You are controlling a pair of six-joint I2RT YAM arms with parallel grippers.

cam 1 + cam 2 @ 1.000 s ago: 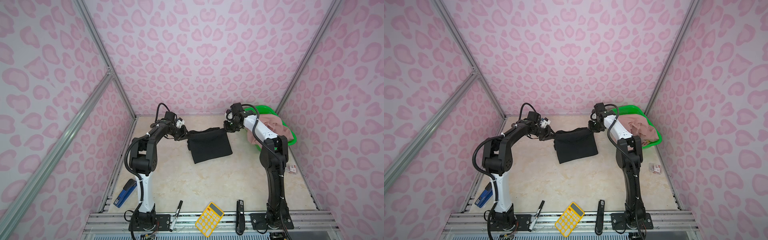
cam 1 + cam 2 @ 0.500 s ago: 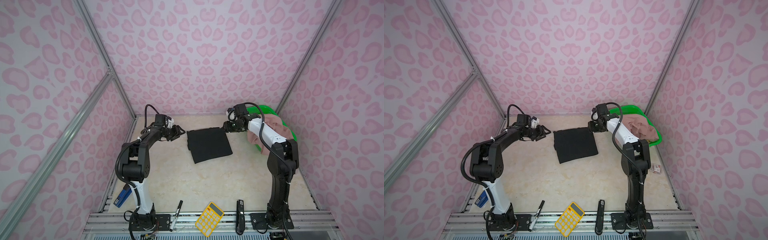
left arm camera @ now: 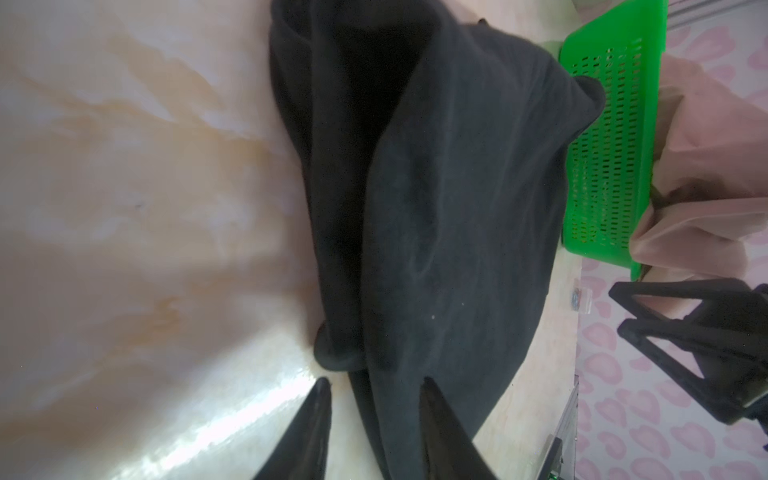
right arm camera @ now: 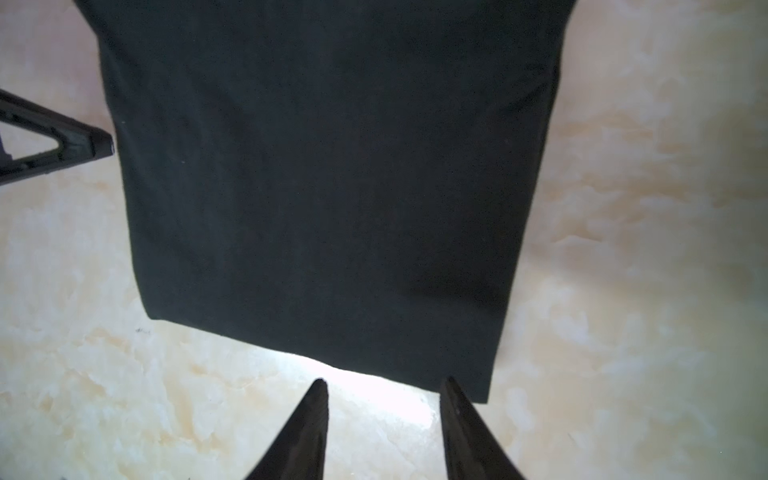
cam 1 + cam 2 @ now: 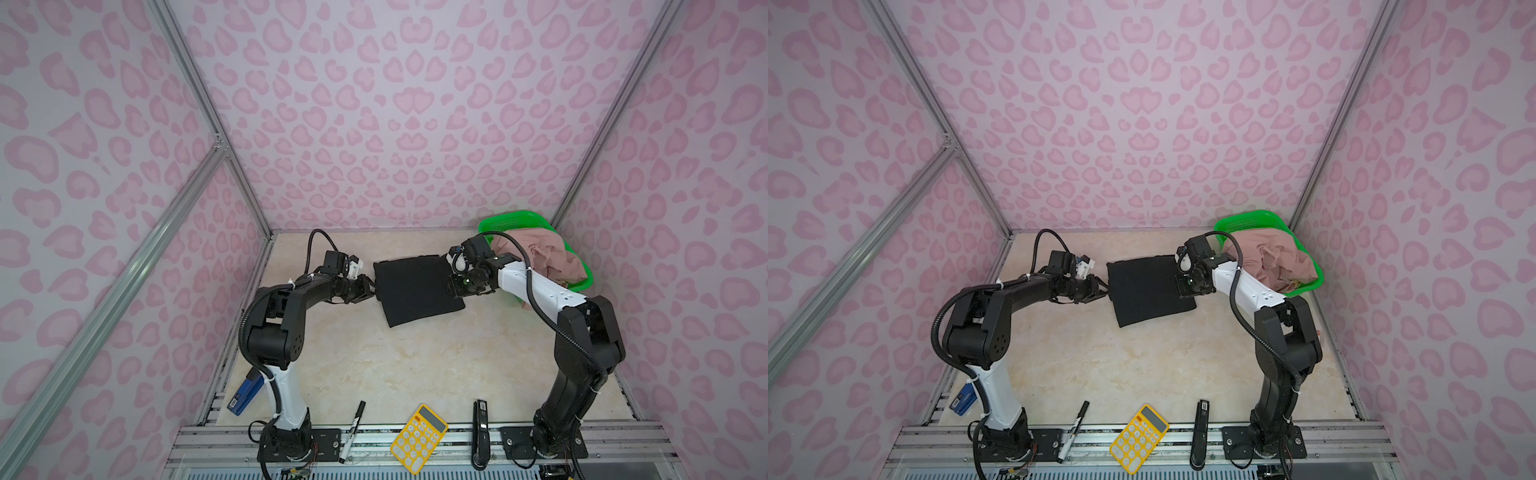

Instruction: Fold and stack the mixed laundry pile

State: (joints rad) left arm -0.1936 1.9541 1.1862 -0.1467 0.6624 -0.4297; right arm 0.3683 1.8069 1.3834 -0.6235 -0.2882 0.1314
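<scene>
The folded black garment (image 5: 415,291) lies flat on the tabletop (image 5: 415,374), toward 12 o'clock from its centre. The left hand (image 5: 367,291) sits at the garment's 9 o'clock edge. Its fingers are narrowly parted, with the cloth edge lying loose between them. The right hand (image 5: 454,286) is at the 3 o'clock edge, moderately parted and empty, with its fingertips (image 4: 320,390) just off the cloth. A dusty-pink garment (image 5: 548,257) fills the green basket (image 5: 515,218) at 2 o'clock.
</scene>
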